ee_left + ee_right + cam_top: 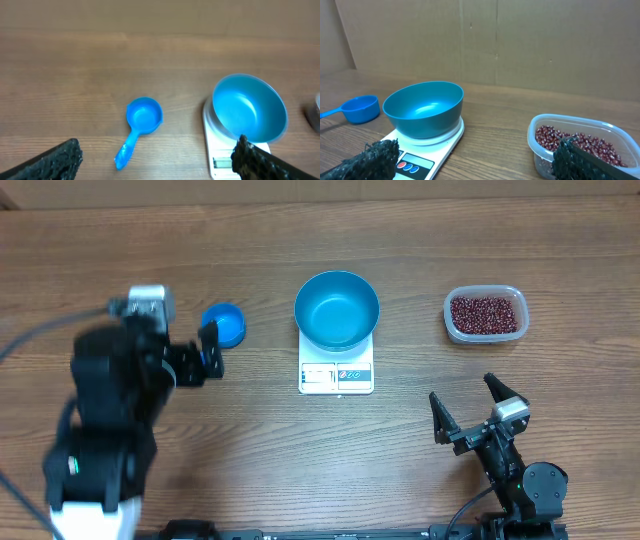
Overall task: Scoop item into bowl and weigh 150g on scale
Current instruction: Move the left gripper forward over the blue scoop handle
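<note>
A wooden surface [150, 240] seen from above. An empty blue bowl [337, 308] sits on the white scale [336, 377] at the centre. The beans [486, 314] lie in a clear tub [512, 294] to the right, well apart from the bowl. A small blue scoop [224, 323] lies left of the scale. The left gripper [212, 352] hovers at the scoop, jaws wide apart and empty. The right gripper [462, 390] sits near the front, jaws apart and empty too. Scooping appears not yet begun. The next move likely calls for closing on the scoop's handle.
</note>
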Available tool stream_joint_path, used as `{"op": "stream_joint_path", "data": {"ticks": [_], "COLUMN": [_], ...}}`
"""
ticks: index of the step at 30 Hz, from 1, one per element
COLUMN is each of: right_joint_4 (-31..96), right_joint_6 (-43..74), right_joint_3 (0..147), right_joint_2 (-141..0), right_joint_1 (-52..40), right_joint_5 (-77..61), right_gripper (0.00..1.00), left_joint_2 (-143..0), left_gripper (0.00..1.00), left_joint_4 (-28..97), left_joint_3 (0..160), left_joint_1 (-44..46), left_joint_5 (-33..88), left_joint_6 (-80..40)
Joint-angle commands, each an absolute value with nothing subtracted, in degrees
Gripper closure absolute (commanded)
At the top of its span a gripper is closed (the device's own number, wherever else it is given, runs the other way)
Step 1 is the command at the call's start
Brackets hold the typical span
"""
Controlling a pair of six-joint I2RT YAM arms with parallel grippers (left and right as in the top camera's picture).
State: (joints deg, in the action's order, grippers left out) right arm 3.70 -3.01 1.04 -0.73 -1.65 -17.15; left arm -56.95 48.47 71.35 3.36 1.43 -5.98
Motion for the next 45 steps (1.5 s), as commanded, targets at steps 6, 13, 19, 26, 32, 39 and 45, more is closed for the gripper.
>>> {"op": "stream_joint_path", "data": {"ticks": [6, 13, 19, 26, 32, 39, 45], "right_joint_4": [3.36, 3.36, 3.36, 3.36, 3.36, 3.36, 3.36], "right_joint_6": [-3.09, -3.09, -3.09, -3.09, -3.09, -3.09, -3.09], "right_joint_3": [0.45, 0.45, 0.45, 0.45, 0.45, 0.45, 0.45], "right_joint_2": [-0.16, -0.16, -0.16, -0.16, -0.16, -0.16, -0.16], "right_joint_1": [-2.13, -2.13, -2.13, -2.13, -2.13, -2.13, -2.13], "right_joint_5": [-16.6, -16.6, -16.6, -16.6, -16.6, -16.6, -16.6], "right_gripper": [0.0, 0.0, 0.0, 0.0, 0.0, 0.0, 0.0], "left_joint_2": [-75.77, -83.77, -88.05, -92.07, -93.73, -96.44, -98.8], "left_gripper": [0.0, 0.0, 0.96, 0.96, 0.92, 0.95, 0.96], "left_joint_4": [57.91, 56.53, 56.51, 56.84, 56.82, 56.82, 57.28], "left_joint_3": [88.68, 88.66, 88.66, 88.66, 88.66, 88.64, 88.64], "left_joint_1": [3.03, 3.03, 3.42, 4.14, 3.53, 3.38, 3.38], "left_joint_5": [11.49, 14.87, 14.98, 6.81, 1.02, 1.06, 1.08], "left_joint_6": [-6.44, -6.42, -7.73, -9.98, -11.86, -11.84, -12.86]}}
